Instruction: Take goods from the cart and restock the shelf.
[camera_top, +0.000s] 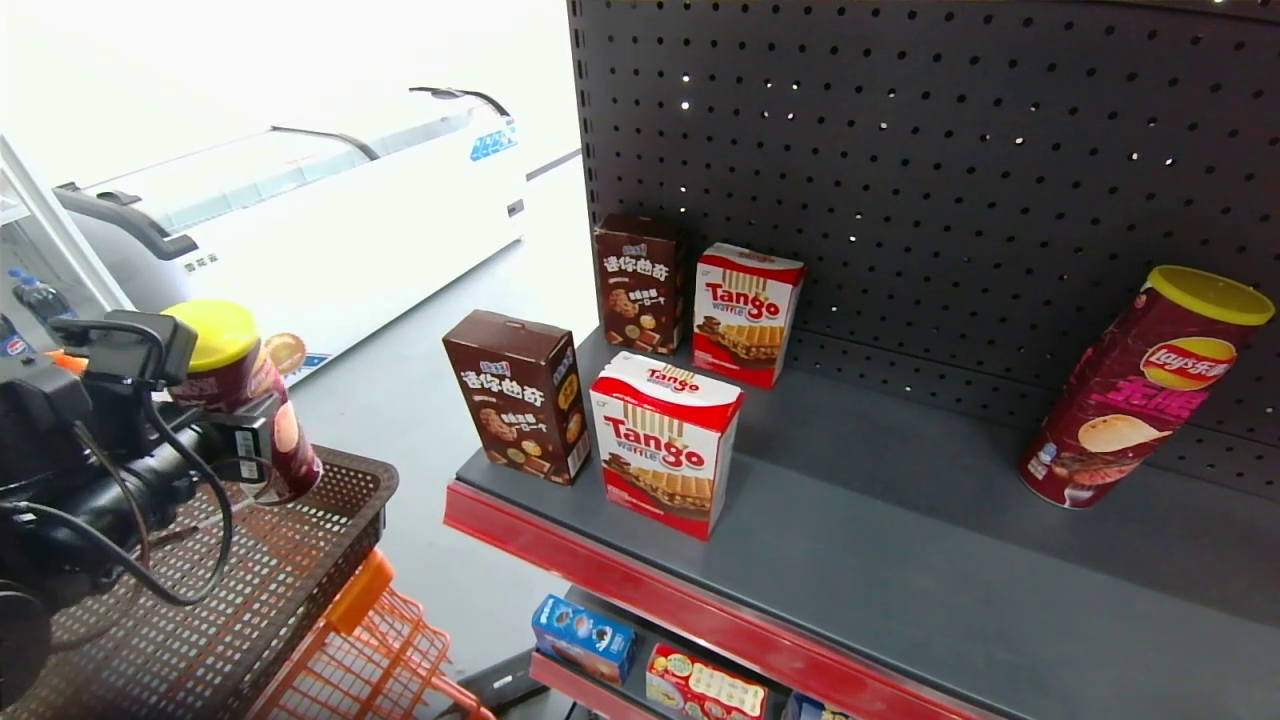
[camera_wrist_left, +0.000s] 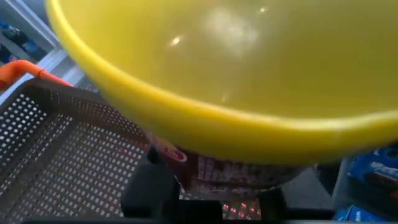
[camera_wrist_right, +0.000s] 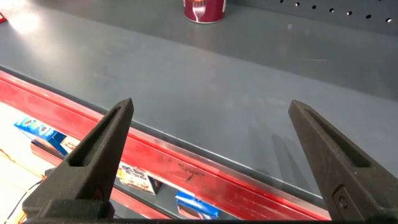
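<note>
Left of the shelf, over the cart, the left gripper is closed around a chips can with a yellow lid, holding it clear of the mesh basket. The can is apart from the shelf and level with its top board.

On the shelf, at its left end, stand two brown boxes and two wafer boxes, one of each at the front and one at the back. The middle of the board is bare. Toward the shelf's right end a second chips can stands close to the pegboard back.

The right gripper hangs over the shelf's red front edge, jaws spread wide and holding nothing.

Assessment: the step in hand is the carry from cart to shelf. The next move calls for bringing the held can across to the bare stretch and setting it upright without knocking the front boxes.
</note>
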